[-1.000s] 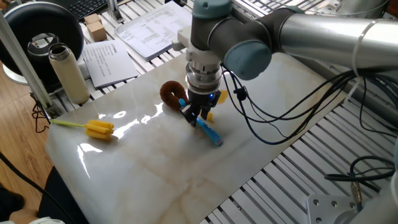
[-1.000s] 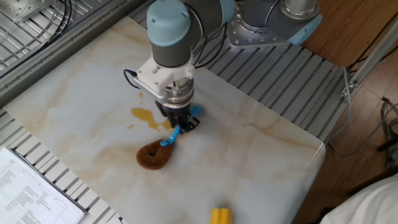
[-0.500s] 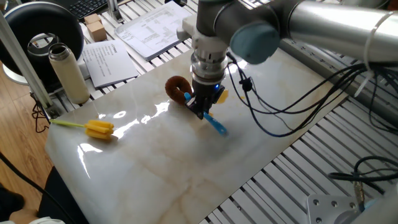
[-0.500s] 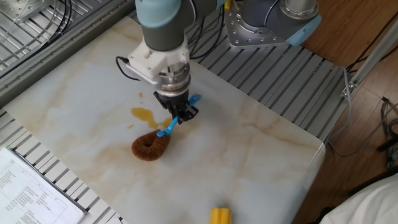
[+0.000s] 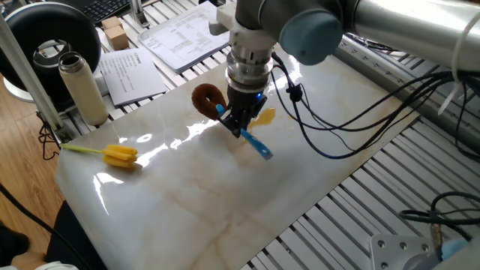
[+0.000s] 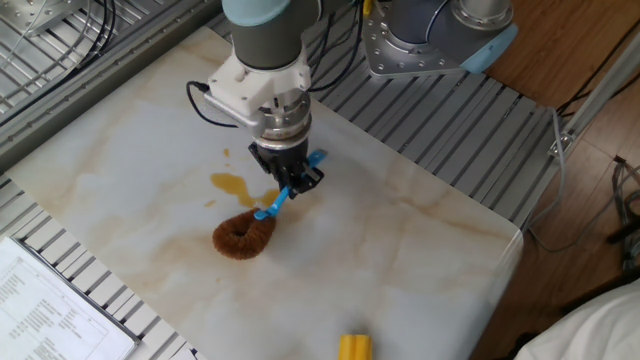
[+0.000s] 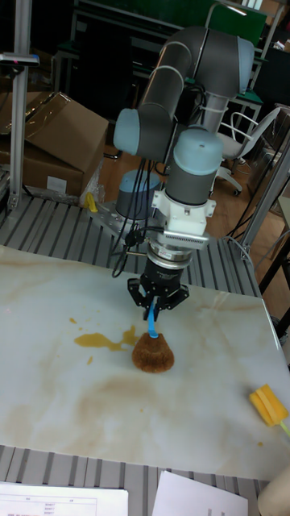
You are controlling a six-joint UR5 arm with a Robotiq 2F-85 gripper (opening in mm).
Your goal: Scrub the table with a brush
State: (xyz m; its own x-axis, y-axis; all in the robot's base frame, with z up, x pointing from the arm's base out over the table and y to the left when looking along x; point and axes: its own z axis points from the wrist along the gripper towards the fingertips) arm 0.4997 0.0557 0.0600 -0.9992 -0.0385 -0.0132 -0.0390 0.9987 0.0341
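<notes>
1. Brush (image 6: 244, 237) handle sits clamped in my claw (image 6: 289, 188), head above the table (image 6: 420, 250) beside the stain (image 6: 233, 186).
2. I'd press evenly, sweeping onto the stain; no contact right now.

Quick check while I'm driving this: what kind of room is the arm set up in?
Probably a robotics lab or workshop. A marble-look table sits on a slatted metal frame, cardboard boxes and an office chair stand behind, and printed papers lie beside the slab.
</notes>
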